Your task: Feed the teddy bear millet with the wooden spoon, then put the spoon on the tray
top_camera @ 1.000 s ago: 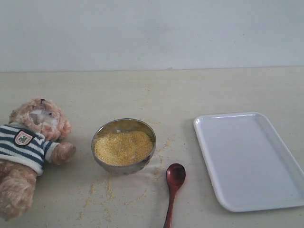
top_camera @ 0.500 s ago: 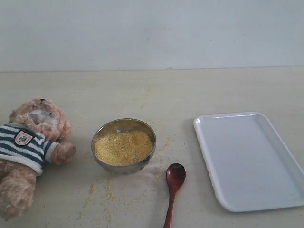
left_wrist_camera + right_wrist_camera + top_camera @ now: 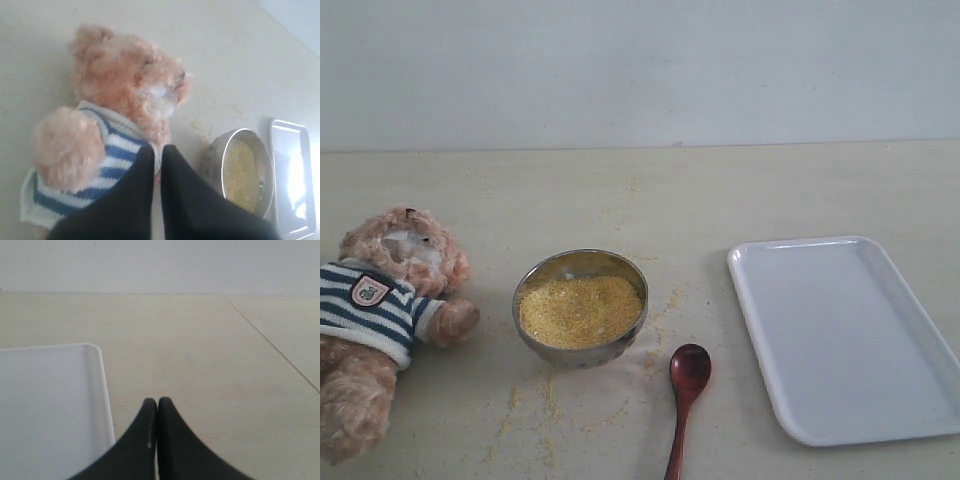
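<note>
Nothing has shifted on the tabletop (image 3: 740, 190) since a second ago. Wooden spoon (image 3: 686, 390) lies flat between the bowl (image 3: 575, 354) of millet (image 3: 580, 310) and the tray (image 3: 850, 340), handle running toward the near edge. Left hand (image 3: 156, 149), pressed together and empty, hangs over the teddy bear (image 3: 125, 100). Right hand (image 3: 157, 402), also closed, sits by the tray's corner and is probably nearer the spoon, though neither wrist view shows it.
</note>
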